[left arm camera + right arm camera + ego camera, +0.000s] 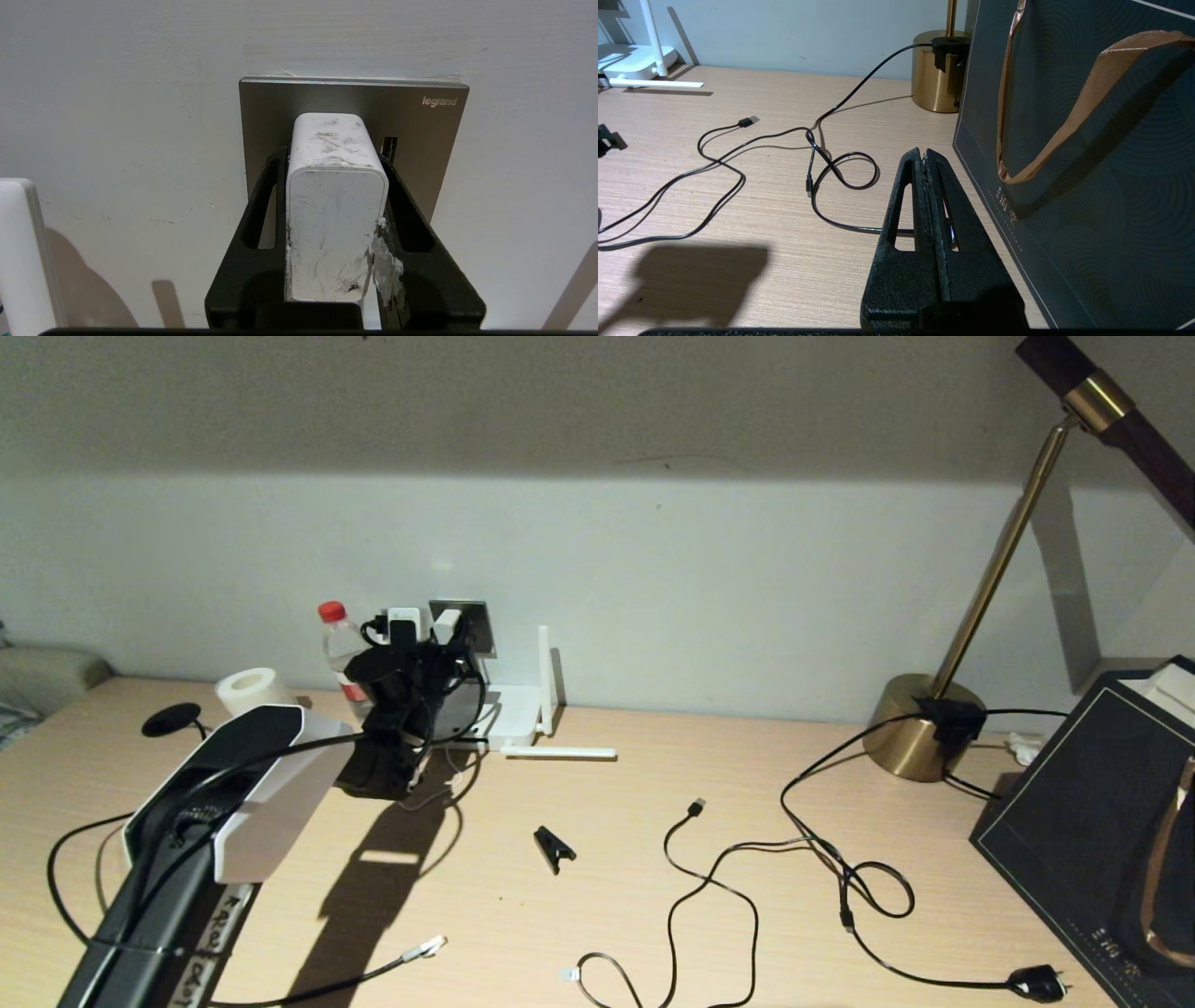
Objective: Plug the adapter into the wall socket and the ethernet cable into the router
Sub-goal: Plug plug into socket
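Observation:
My left gripper (334, 156) is shut on the white adapter (335, 219), one black finger on each side. The adapter's far end is against the grey wall socket faceplate (430, 140); its prongs are hidden. In the head view the left arm reaches to the socket (474, 621) at the back wall. The white router (513, 714) lies just right of it, one antenna upright and one flat on the desk. The ethernet cable's clear connector (426, 947) lies loose near the desk's front edge. My right gripper (923, 153) hangs shut and empty above the desk beside a dark bag.
A thin black USB cable (695, 807) and a lamp cord with a black plug (1036, 982) snake across the middle and right of the desk. A brass lamp base (920, 728), dark paper bag (1092, 821), black clip (554, 847), water bottle (338, 649) and tape roll (250, 689) stand around.

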Controlling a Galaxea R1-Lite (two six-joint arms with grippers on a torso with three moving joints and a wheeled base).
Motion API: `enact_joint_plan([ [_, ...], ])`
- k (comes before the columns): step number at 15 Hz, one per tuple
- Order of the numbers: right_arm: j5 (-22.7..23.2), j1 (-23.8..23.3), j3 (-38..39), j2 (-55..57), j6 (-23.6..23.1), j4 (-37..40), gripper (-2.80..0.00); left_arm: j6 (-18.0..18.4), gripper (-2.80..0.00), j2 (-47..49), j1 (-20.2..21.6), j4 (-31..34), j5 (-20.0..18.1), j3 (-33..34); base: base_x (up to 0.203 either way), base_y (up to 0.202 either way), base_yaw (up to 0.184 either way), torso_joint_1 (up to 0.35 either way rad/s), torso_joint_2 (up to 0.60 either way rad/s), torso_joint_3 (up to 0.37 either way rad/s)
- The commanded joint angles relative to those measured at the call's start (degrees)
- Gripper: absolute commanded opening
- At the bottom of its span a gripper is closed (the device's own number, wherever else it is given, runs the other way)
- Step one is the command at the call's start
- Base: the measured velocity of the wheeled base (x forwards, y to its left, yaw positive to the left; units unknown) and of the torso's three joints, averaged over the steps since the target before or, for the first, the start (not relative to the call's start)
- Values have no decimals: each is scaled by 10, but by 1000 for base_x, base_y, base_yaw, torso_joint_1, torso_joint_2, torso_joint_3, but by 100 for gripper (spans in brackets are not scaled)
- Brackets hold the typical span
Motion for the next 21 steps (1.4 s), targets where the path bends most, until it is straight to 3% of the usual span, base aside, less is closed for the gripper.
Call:
enact_joint_plan([
  [1,0,0,20,0,0,0,-280,0,-280,6,0,-5,0,-1,0,0,0,0,0,0],
  [10,0,0,20,0,0,0,-280,0,-280,2,-1,-7,0,-18,0,0,0,0,0,0],
  [11,0,0,20,0,0,0,-280,-1,0,2,-1,-7,0,-18,0,0,0,0,0,0],
  [21,0,0,20,0,0,0,-280,0,0,-5,-2,-17,2,-17,0,0,0,0,0,0],
])
